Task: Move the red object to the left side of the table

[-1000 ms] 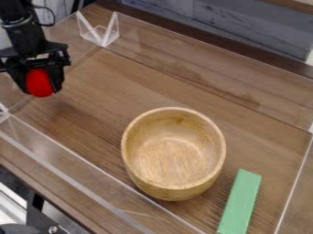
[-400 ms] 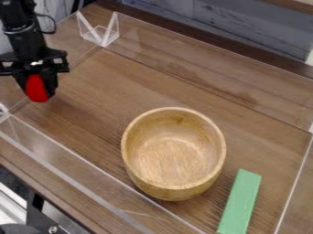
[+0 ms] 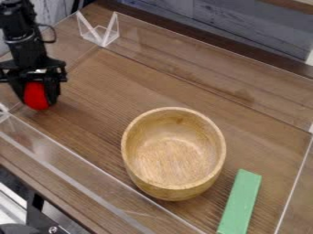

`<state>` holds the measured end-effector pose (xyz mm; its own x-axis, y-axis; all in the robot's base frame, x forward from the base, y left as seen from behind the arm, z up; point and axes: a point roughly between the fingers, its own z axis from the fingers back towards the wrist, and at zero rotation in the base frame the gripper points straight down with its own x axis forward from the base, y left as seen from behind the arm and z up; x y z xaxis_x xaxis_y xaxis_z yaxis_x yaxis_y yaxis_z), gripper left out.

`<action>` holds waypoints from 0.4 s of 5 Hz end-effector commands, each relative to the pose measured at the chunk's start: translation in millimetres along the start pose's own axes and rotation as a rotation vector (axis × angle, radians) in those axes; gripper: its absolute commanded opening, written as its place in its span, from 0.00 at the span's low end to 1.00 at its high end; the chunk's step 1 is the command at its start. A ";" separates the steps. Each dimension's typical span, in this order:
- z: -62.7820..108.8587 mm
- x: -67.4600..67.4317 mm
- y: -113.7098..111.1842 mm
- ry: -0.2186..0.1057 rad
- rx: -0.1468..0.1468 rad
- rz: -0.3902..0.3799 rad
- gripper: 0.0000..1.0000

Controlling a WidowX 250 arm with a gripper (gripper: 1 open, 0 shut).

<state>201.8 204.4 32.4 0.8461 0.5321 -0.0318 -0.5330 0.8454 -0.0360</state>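
The red object (image 3: 40, 98), a small rounded toy, is held low at the far left of the brown wood-grain table (image 3: 146, 82). My black gripper (image 3: 38, 90) points straight down over it. Its fingers are closed on the toy, holding it. The toy looks not yet to be resting on the tabletop, though its underside is hidden by the fingers' shadow.
A round light wooden bowl (image 3: 130, 137) stands right of centre near the front. A flat green bar (image 3: 241, 203) lies at the front right. Low clear acrylic walls (image 3: 73, 163) border the table, and a clear angled piece (image 3: 98, 31) stands at the back left.
The gripper has sunk slightly with the red object. Its fingers, shut on the toy before, are still closed on it.
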 end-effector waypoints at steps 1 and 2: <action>6.5 1.1 9.7 -0.019 0.005 -0.071 1.00; 13.8 2.2 5.7 -0.032 -0.024 -0.150 1.00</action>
<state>197.2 201.3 29.0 0.9178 0.3937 -0.0506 -0.3968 0.9138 -0.0863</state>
